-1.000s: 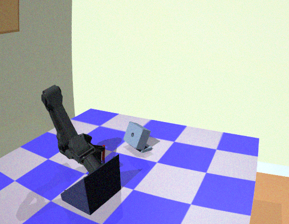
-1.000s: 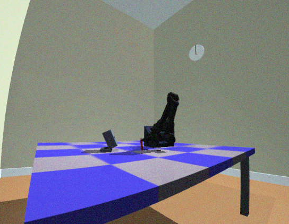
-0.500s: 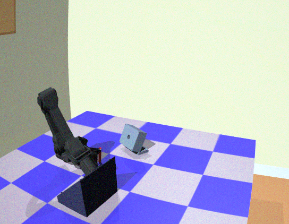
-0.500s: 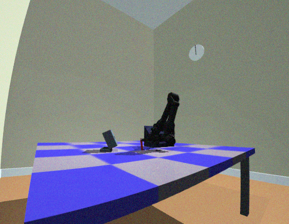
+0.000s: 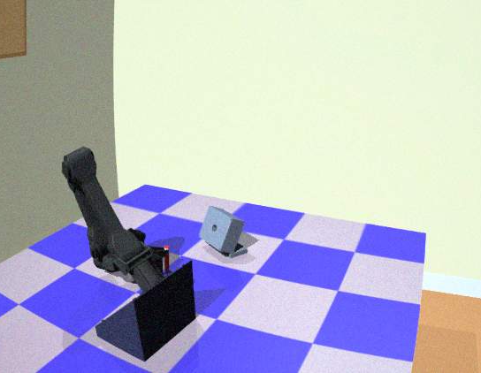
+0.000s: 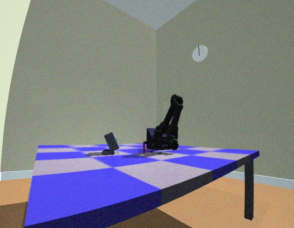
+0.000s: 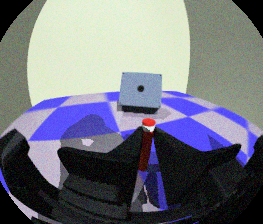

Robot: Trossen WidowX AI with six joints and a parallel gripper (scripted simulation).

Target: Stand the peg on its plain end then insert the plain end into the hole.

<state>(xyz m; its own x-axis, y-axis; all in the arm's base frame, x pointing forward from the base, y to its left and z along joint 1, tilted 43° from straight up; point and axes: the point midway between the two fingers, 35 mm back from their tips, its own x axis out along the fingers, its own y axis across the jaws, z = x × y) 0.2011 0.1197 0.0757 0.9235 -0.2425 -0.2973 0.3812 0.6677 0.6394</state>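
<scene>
The red peg [image 5: 167,262] [image 6: 144,147] [image 7: 146,150] stands upright, its white band and red tip at the top. My gripper [image 5: 164,253] [image 6: 144,143] [image 7: 147,129] is shut on the peg near its banded upper end, reaching it from the side, low over the table. The peg's plain end points down at the table; whether it touches cannot be told. The sloped blue-grey panel [image 5: 222,221] [image 6: 111,140] [image 7: 129,97] stands beyond the peg, its face tilted up toward the arm. Its one dark hole [image 5: 214,228] [image 7: 140,88] is empty.
A dark upright block [image 5: 169,309] [image 6: 150,133] stands close beside the arm and hides part of it in the top view. The checkered table [image 5: 297,265] [image 6: 76,181] carries everything. The panel rests on a small dark foot [image 6: 107,152].
</scene>
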